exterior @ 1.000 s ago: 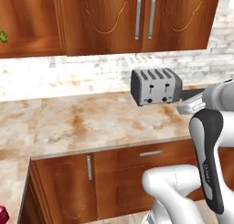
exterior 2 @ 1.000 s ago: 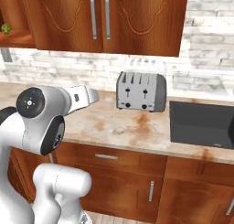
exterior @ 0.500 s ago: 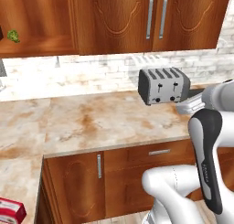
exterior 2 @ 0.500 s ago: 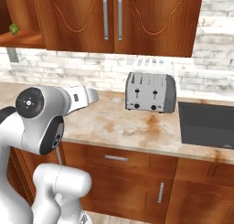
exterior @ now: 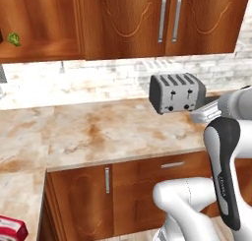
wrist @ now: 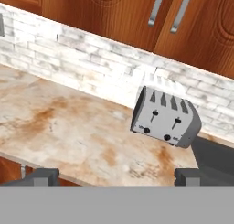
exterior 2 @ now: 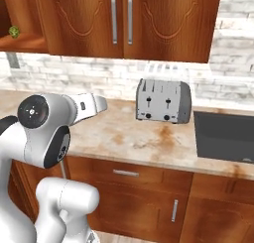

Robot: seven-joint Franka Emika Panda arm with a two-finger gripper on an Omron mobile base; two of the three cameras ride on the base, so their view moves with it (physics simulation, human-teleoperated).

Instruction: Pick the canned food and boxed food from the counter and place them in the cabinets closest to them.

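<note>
Currently searching: end effector (wrist: 116,175) wide open, nothing held, aimed over the surface (exterior: 98,132).
Left to right: the boxed food (exterior: 11,228), red, sits low at the left base view's corner, on the left stretch of the counter. Open shelf nook with a small green item (exterior: 14,39), then closed cabinets (exterior: 147,23) above, toaster (exterior: 176,92) by the dark sink (exterior 2: 225,137). Canned food not located. Judgement: steer toward the box, keep the jaws spread, and approach from above its narrow sides.
</note>
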